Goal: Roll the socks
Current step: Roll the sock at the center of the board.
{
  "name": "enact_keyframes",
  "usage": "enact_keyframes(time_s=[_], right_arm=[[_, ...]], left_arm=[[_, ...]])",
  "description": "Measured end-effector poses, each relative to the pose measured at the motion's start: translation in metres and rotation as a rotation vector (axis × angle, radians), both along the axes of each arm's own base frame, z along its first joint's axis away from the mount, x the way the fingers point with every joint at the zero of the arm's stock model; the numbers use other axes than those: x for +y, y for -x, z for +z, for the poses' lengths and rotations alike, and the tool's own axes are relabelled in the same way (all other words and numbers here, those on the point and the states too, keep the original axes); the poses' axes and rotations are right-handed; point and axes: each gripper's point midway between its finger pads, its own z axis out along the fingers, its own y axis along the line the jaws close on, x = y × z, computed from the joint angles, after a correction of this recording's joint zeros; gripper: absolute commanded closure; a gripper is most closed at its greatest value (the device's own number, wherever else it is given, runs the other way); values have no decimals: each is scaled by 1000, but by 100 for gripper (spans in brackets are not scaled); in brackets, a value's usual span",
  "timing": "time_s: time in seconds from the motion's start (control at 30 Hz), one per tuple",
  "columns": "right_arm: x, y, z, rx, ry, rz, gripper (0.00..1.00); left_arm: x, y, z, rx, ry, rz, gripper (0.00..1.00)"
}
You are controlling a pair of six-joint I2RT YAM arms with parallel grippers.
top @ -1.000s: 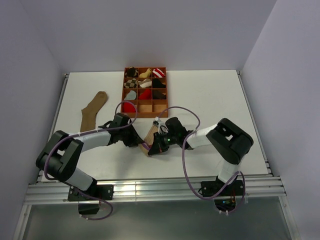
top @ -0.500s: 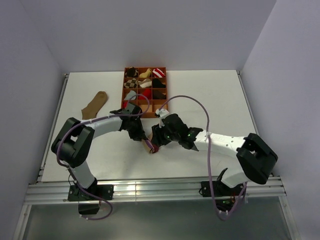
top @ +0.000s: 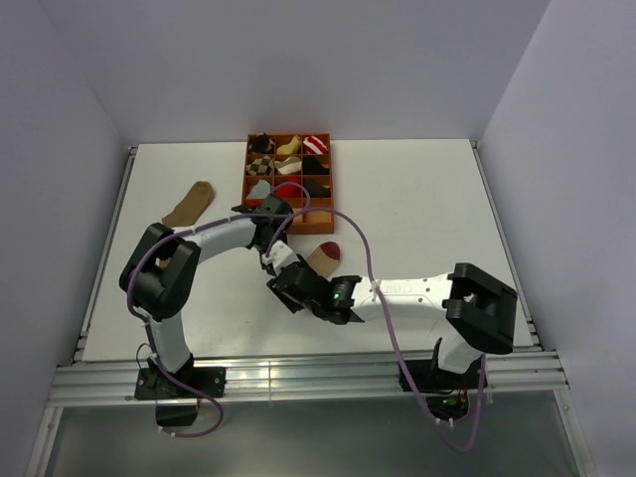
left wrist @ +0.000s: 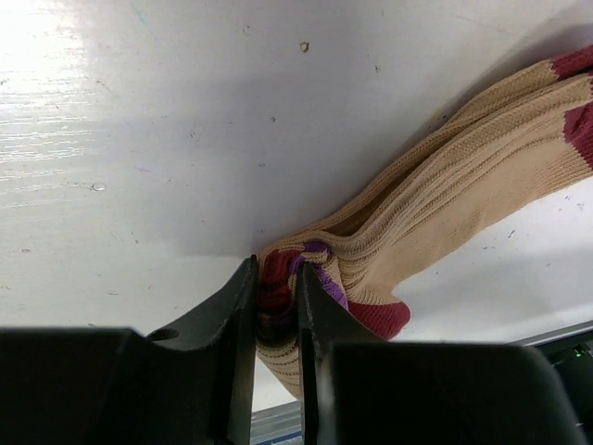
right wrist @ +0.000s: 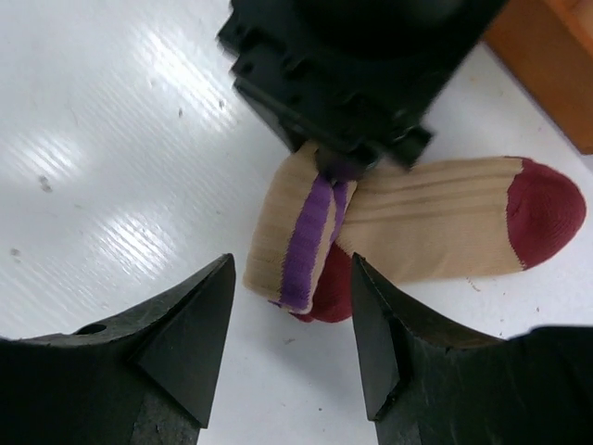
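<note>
A beige sock with a maroon toe, maroon heel and purple stripe lies mid-table, its cuff end folded over. My left gripper is shut on that folded end, pinching the layers from above. My right gripper is open, its fingers standing either side of the fold's near edge without touching it; in the top view it is just in front of the sock. The sock's toe points back and right. A plain brown sock lies flat at the back left.
A brown wooden tray with a grid of compartments stands at the back middle, holding several small sock bundles. Its corner is close behind the beige sock. The two forearms lie near each other over the table's middle.
My right gripper has opened, let go of the sock and risen a little, turning. The left gripper kept hold of the folded end; the sock now points back and right.
</note>
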Motion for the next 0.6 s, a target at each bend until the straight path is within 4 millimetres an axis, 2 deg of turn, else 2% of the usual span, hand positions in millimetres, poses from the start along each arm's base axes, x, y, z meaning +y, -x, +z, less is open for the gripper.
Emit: enact_keyframes(time_s=[0.3, 0.43, 0.53, 0.6], right_arm=[[0, 12, -47, -34, 181, 24, 41], [-5, 10, -62, -59, 247, 17, 46], [-6, 6, -66, -88, 267, 9, 57], [-6, 6, -67, -98, 278, 16, 80]], left_arm=[[-1, 0, -1, 25, -18, -12, 90], [-1, 0, -1, 32, -25, -22, 90], [-1, 0, -1, 39, -31, -32, 89], [-1, -1, -1, 43, -33, -37, 87]])
